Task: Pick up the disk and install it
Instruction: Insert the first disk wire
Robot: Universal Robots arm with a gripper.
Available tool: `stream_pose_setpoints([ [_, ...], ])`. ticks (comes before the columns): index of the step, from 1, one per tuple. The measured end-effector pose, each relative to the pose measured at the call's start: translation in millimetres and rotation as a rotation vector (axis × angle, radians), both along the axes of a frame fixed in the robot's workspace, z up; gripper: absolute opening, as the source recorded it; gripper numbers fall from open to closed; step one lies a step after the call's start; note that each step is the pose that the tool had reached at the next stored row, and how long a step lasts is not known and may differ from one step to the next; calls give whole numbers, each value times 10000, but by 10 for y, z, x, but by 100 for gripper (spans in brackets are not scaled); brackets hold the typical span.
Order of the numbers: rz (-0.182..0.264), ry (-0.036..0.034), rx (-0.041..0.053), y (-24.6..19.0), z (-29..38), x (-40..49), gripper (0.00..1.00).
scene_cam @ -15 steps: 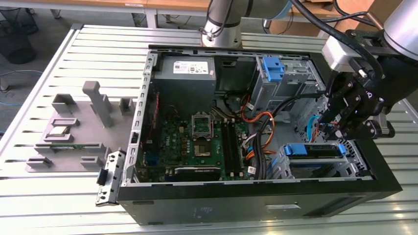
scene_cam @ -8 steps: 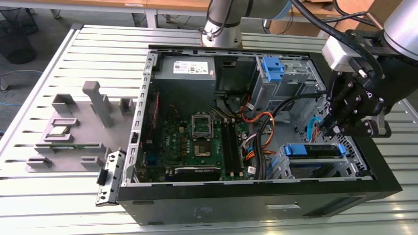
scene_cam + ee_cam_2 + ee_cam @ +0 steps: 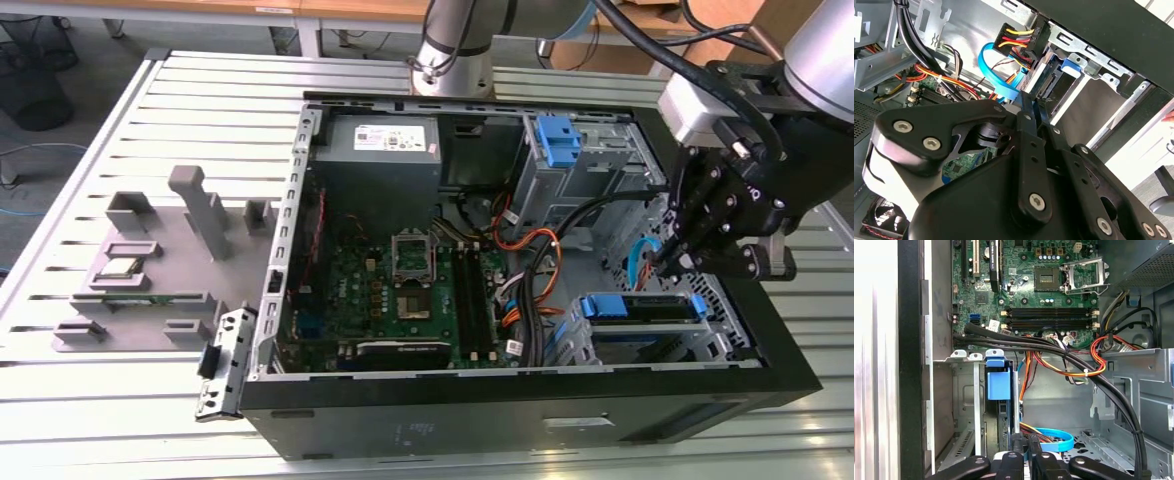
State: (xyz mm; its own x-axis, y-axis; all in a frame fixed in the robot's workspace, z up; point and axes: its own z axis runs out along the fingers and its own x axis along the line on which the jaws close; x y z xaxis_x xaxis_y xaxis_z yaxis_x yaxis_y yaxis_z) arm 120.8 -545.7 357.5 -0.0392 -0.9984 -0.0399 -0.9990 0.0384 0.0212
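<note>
The disk (image 3: 641, 307) sits in its blue carrier inside the lower drive bay at the front corner of the open computer case (image 3: 534, 395), on the exterior view's right. In the first wrist view the disk (image 3: 999, 385) stands edge-on in the bay, blue handle tab toward the motherboard. The disk (image 3: 1070, 66) also appears in the second wrist view, beside a black power plug with coloured wires. My gripper (image 3: 663, 266) hangs just above the bay, next to the disk's cabled end. The fingers (image 3: 1027, 117) are nearly shut on the blue cable's end. In the first wrist view my gripper (image 3: 1024, 452) is close beside the disk.
Thick black cables (image 3: 1069, 357) and orange and red wires cross between the bay and the motherboard (image 3: 400, 280). A blue ribbon cable (image 3: 996, 75) loops near the fingers. A grey power supply box (image 3: 380, 140) and a blue bracket (image 3: 558, 140) sit at the case's back. Grey fixtures (image 3: 134, 260) stand on the table.
</note>
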Motion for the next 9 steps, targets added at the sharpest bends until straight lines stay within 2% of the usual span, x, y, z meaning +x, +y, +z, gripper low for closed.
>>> stream_pose_setpoints([
  [9, 0, 0, -7, 0, 0, 0, 17],
])
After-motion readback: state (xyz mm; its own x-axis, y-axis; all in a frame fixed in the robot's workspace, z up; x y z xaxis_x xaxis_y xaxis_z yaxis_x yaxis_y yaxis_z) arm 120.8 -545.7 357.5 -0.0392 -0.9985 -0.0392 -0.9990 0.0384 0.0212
